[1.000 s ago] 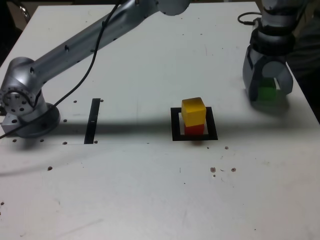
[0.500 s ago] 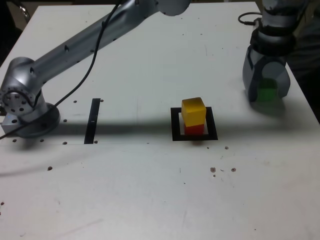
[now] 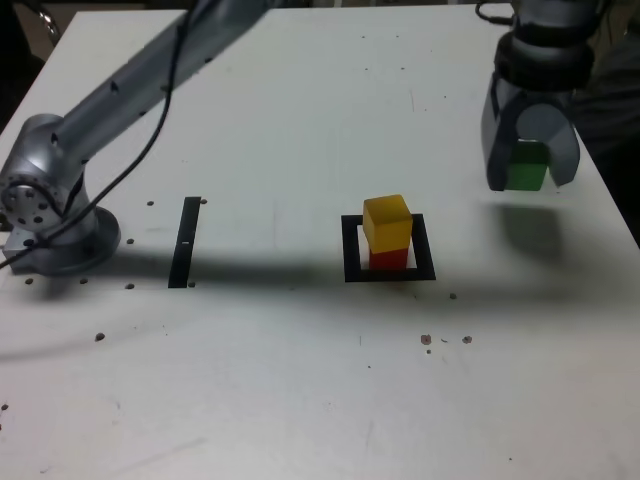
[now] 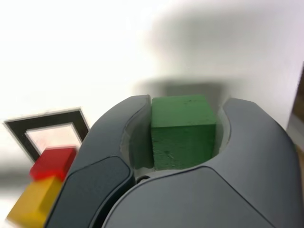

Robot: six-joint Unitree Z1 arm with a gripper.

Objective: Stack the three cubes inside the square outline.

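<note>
Yellow cube blurred, 1 view

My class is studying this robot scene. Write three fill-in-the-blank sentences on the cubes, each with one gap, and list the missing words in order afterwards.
1. The pincer grips the ____ cube.
2. The yellow cube rests on top of the ____ cube.
3. The black outline around the two stacked cubes has the shape of a ____.

Missing words: green; red; square.
</note>
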